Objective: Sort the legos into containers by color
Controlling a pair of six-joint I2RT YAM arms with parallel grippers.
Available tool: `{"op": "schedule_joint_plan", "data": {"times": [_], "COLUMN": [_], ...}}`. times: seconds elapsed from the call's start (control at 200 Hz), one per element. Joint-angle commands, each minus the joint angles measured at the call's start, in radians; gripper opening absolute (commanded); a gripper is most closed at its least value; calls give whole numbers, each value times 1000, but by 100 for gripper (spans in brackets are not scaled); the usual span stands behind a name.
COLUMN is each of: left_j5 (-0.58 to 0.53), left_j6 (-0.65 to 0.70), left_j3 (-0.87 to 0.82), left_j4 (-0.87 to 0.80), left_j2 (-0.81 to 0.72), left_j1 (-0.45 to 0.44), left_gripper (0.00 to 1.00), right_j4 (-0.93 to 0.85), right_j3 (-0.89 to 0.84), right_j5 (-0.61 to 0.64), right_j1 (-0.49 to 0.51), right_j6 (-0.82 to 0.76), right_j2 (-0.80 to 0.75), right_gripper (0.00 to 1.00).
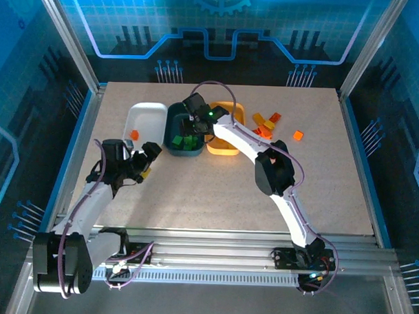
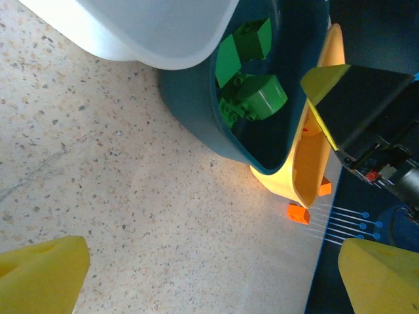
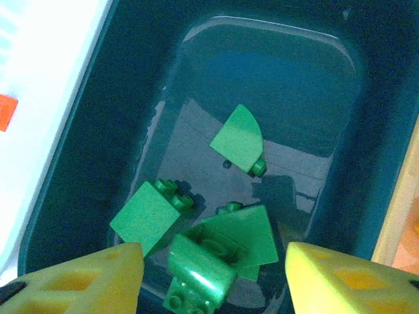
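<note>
Hanging released above the teal tub's (image 3: 275,78) green legos (image 3: 241,140), the right gripper (image 3: 211,261) is flanked by the white tub (image 1: 146,122) on its left and the orange tub (image 1: 223,148) on its right, while the left gripper (image 2: 213,265) gapes empty nearby.

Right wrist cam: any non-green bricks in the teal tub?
No, the bricks lying in the dark teal tub are all green.

Top view wide; 2 wrist cams share teal tub (image 3: 281,85).
</note>
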Motion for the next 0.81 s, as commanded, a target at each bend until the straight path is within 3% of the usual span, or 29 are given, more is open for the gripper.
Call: {"op": "schedule_joint_plan", "data": {"times": [0.0, 0.14, 0.31, 0.455, 0.62, 0.8], "left_j5": [42, 30, -19, -31, -36, -40], "left_j6": [-4, -11, 8, 31, 47, 43], "left_j3": [-8, -6, 35, 89, 168, 193], "left_j4": [15, 44, 99, 165, 180, 175], "left_j2": [-15, -2, 83, 187, 269, 306], "left_j1": [-1, -69, -288, -434, -499, -500], "left_gripper": [99, 99, 99, 99, 99, 99], "right_j4": [1, 89, 156, 186, 161, 135], "right_j3": [-76, -303, -670, -928, -1009, -992], "right_j5": [34, 76, 129, 159, 171, 161], "right_j1": [7, -36, -164, -295, -369, -421], "right_j6": [-14, -11, 17, 21, -4, -4], "right_j2": [-124, -294, -497, -627, -620, -521], "right_gripper": [63, 63, 64, 74, 88, 91]}}
